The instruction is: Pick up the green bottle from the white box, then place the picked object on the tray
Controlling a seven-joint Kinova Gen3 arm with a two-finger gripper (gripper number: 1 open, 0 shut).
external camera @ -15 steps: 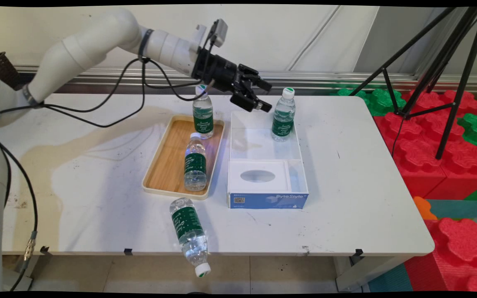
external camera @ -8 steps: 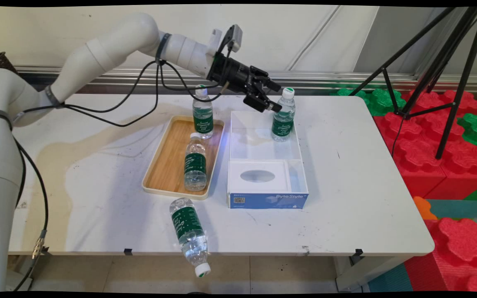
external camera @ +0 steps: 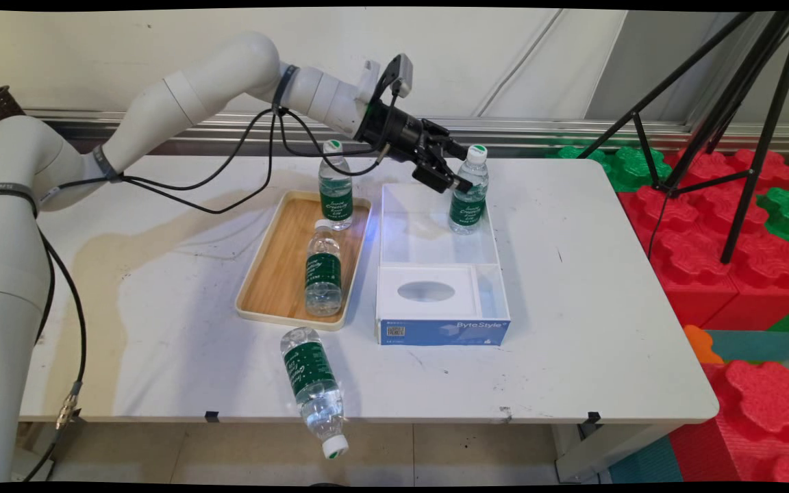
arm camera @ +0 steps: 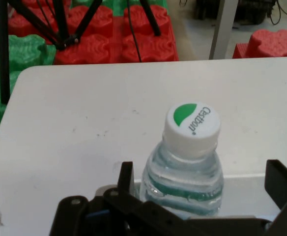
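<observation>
White worktop point(external camera: 607, 308) carries a wooden tray point(external camera: 278, 274) with one upright and one lying water bottle, and beside it a clear box point(external camera: 435, 226) holding a tissue pack point(external camera: 429, 294) at its near end. A third bottle point(external camera: 312, 383) lies on its side at the near edge, cap overhanging. Upright bottle point(external camera: 468, 195) stands in the box's far right corner. Tool point(external camera: 459, 166) open, fingers point(arm camera: 126, 178) either side of its shoulder, apparently not touching.
</observation>
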